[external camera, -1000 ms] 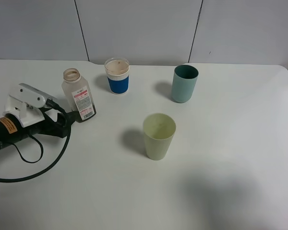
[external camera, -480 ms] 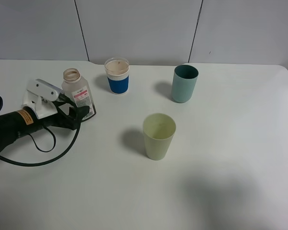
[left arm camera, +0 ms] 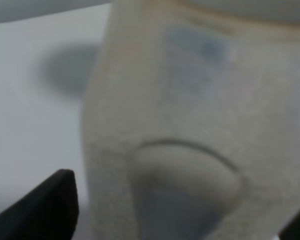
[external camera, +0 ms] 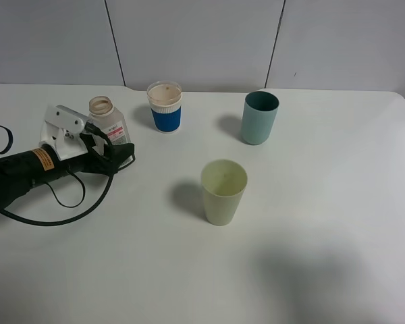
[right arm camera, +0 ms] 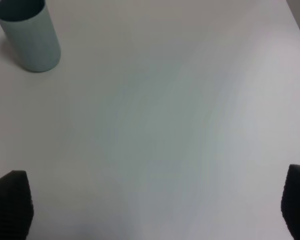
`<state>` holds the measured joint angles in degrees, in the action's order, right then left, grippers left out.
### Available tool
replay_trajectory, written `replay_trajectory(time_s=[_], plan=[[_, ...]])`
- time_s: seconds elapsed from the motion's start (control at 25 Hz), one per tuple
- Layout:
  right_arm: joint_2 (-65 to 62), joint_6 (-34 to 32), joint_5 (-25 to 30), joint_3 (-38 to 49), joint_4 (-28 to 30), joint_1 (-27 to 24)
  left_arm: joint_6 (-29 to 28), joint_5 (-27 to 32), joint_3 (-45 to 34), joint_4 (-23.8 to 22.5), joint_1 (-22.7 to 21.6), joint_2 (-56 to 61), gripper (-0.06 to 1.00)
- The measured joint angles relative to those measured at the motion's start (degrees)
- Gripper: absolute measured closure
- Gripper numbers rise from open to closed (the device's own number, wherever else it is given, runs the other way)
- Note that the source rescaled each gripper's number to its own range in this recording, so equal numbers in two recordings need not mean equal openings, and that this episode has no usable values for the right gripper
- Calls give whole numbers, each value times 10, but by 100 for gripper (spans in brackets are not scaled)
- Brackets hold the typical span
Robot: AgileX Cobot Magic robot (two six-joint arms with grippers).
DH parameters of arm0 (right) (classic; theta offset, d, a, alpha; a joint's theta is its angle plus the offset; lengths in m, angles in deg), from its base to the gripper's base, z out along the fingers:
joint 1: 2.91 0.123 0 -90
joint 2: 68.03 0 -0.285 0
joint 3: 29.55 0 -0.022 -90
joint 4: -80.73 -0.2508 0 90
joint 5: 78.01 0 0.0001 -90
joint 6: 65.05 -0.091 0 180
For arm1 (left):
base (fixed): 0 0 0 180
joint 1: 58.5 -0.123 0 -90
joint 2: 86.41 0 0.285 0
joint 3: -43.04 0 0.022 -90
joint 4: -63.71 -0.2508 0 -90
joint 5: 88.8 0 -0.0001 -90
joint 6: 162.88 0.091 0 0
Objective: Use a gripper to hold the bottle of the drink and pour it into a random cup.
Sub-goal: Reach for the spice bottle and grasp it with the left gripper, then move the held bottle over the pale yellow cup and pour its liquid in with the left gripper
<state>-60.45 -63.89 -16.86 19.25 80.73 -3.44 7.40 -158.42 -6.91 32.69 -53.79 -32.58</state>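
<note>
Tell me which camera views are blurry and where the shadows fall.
Left wrist view: the bottle fills the frame, badly out of focus. Exterior high view: sharp, even light, soft shadows left of the yellow-green cup and teal cup. Right wrist view: slightly soft, no glare.

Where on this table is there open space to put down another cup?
The widest bare stretch of table runs along the near edge, in front of the yellow-green cup. The right side beyond the teal cup is bare too. The far left is crowded: left tool and cable around the bottle, blue-sleeved cup nearby.
</note>
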Motion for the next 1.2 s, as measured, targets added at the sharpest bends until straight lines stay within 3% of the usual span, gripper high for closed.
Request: replay_trajectory(time_s=[0.76,0.84,1.0,1.2], plan=[[0,0,0,0,0,0,-23,0,32,-13,1,-25,38],[0,0,0,0,0,0,-24,0,33,-13,1,-28,49],[0,0,0,0,0,0,-18,-3,34,-12,1,-29,91],[0,0,0,0,0,0,2,-4,34,-13,1,-29,94]])
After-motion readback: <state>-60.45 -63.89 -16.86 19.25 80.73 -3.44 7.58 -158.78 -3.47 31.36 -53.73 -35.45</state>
